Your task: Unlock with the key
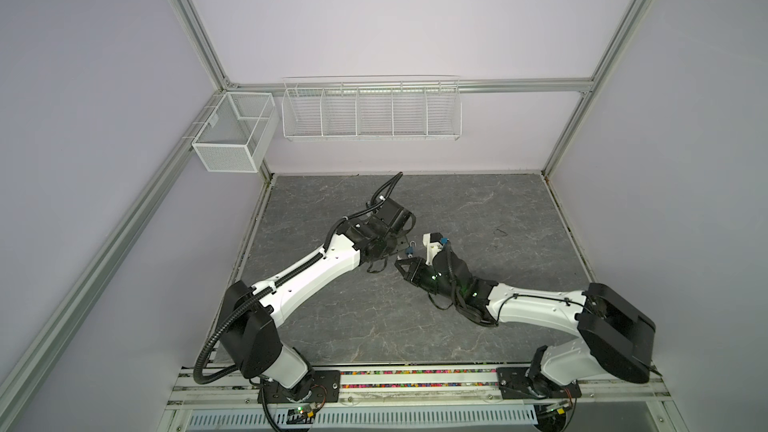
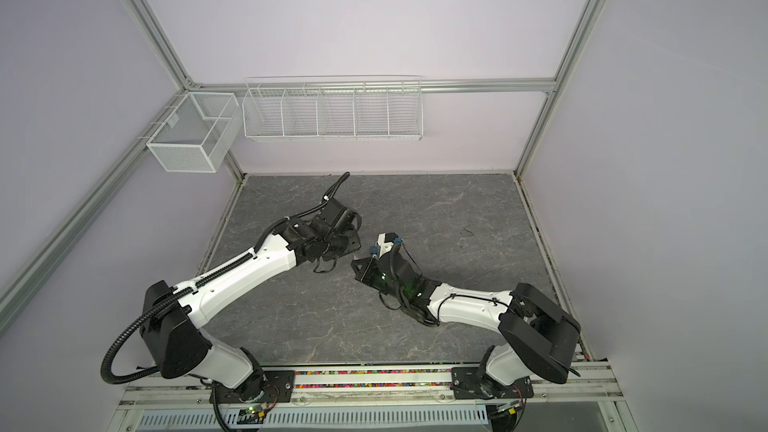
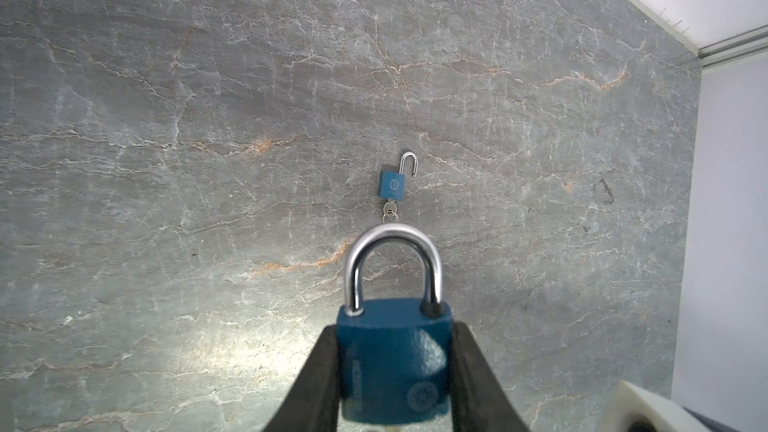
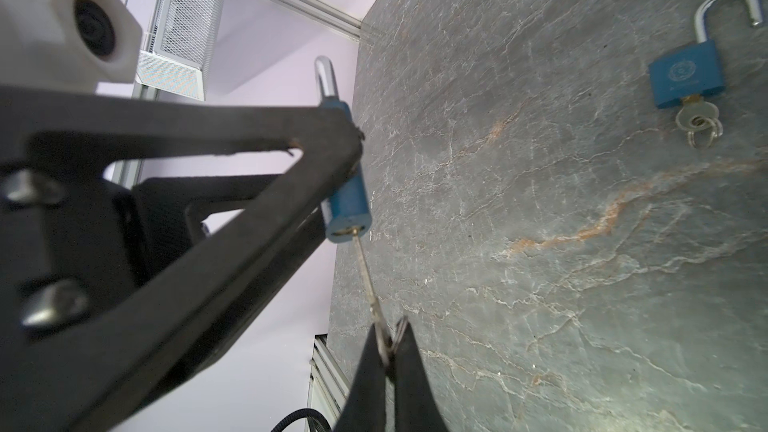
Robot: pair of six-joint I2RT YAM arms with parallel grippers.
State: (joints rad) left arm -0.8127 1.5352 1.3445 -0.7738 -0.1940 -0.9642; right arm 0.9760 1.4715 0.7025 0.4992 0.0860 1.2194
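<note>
left gripper (image 3: 395, 328) squeezes the lock (image 3: 392, 363) by its sides, up above the table (image 1: 498, 209). right gripper (image 4: 388, 347) pinches the key (image 4: 365, 272) by its head, tip at the lock's bottom. it looks like hard, slick metal, so grip tight.

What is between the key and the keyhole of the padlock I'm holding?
Nothing visible. In the right wrist view the key, pinched in the right gripper, has its tip at the keyhole in the bottom end of the padlock clamped in the left gripper. The other padlock lies open on the table, well aside.
</note>
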